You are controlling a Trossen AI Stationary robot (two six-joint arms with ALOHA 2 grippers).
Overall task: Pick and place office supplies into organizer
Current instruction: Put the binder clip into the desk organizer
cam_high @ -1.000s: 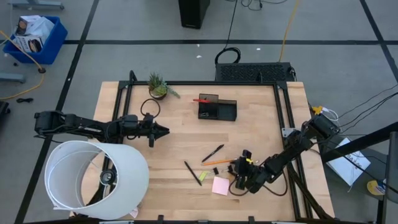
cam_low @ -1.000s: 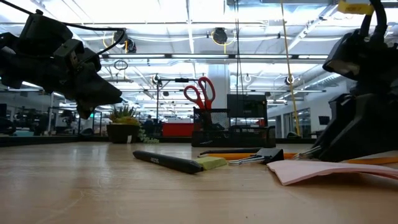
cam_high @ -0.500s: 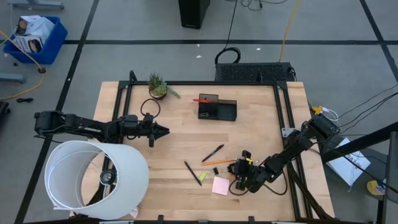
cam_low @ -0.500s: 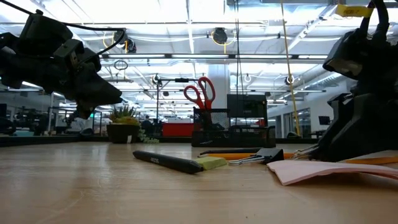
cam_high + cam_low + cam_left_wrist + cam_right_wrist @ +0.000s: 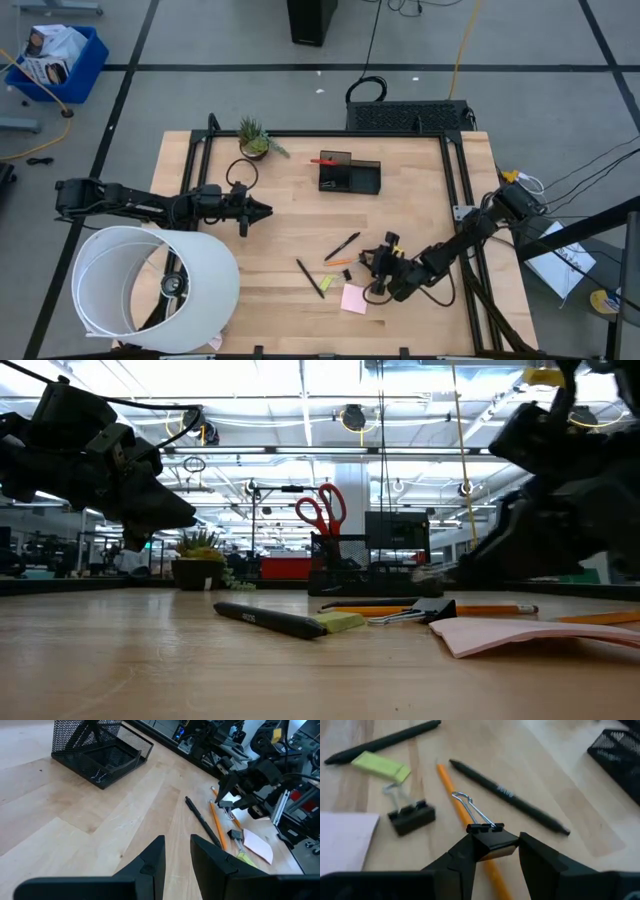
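My right gripper (image 5: 495,842) is shut on a black binder clip (image 5: 487,837), above an orange pencil (image 5: 350,261) and beside a black pen (image 5: 342,246). Lying flat on the table near it are a second binder clip (image 5: 411,815), a pink sticky-note pad (image 5: 353,298), another pen (image 5: 309,277) and a yellow-green piece (image 5: 328,283). The dark organizer (image 5: 350,176) stands far back, with red-handled scissors (image 5: 320,510) upright in it. My left gripper (image 5: 177,850) waits at the table's left, slightly open, with nothing between its fingers. My right gripper pinches the binder clip's black body (image 5: 489,840) between its two fingers. The fingers slant down from the table's right side. The clip's wire handles (image 5: 470,806) stick out forward beyond the fingertips. The clip is lifted clear of the table.
A large white cylinder (image 5: 150,290) lies at the near left corner. A small potted plant (image 5: 254,138) stands at the far left. Bare wood lies between the supplies and the organizer.
My right gripper has risen and moved toward the table's far left, turning a little at the wrist, and it now carries the binder clip off the table. The second clip, the pens and the pad lie where they were.
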